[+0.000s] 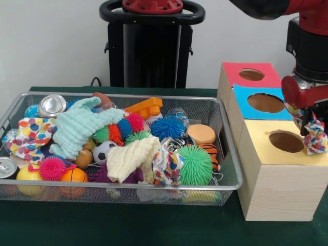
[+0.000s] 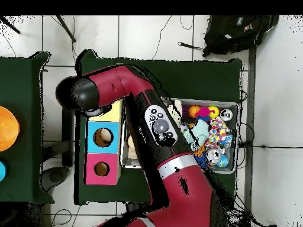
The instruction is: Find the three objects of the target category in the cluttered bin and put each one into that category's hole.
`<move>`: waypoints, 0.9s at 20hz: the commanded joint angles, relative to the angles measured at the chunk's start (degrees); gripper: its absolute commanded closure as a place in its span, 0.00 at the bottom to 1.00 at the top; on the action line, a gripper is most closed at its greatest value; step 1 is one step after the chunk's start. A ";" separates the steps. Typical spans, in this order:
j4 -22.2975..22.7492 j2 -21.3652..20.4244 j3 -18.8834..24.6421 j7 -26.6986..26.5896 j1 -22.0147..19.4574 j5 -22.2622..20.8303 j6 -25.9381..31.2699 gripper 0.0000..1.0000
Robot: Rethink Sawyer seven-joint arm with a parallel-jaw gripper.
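Observation:
My gripper (image 1: 309, 131) hangs at the right side of the yellow box (image 1: 277, 179), just right of its round hole (image 1: 286, 141). It is shut on a crumpled patterned cloth (image 1: 316, 139), which dangles at the level of the box top. More cloths lie in the wire bin (image 1: 231, 148): a mint green one (image 1: 77, 129), a cream one (image 1: 130, 157), a spotted one (image 1: 32, 137) and a patterned one (image 1: 166, 166). In the overhead view the arm (image 2: 118, 88) covers the gripper and most of the yellow box (image 2: 116, 111).
A blue box (image 1: 261, 102) and a red box (image 1: 250, 75), each with a hole, stand behind the yellow one. The bin also holds spiky balls, cans, a small football and an orange block. Overhead, the bin (image 2: 235, 137) lies right of the boxes (image 2: 102, 137).

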 commanded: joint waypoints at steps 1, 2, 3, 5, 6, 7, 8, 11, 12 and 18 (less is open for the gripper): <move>-0.75 1.93 -1.47 -10.15 -2.09 -1.73 5.88 1.00; -0.60 1.88 -1.45 -10.20 -2.16 -1.75 5.76 1.00; -0.49 1.85 -1.43 -10.30 -2.27 -1.75 5.70 1.00; -0.34 1.68 -1.44 -10.42 -2.43 -1.78 5.72 1.00; -0.36 1.65 -1.38 -10.73 -2.56 -1.76 5.93 1.00; -0.38 1.63 -1.33 -11.04 -2.69 -1.74 6.15 1.00; -0.24 1.67 -1.15 -11.41 -2.96 -1.60 6.24 1.00; 0.19 1.40 -1.13 -11.69 -3.13 -1.63 6.46 1.00; 0.44 1.28 -1.12 -11.76 -3.26 -1.67 6.36 1.00; 1.68 1.03 -0.67 -12.77 -4.47 -1.89 5.45 1.00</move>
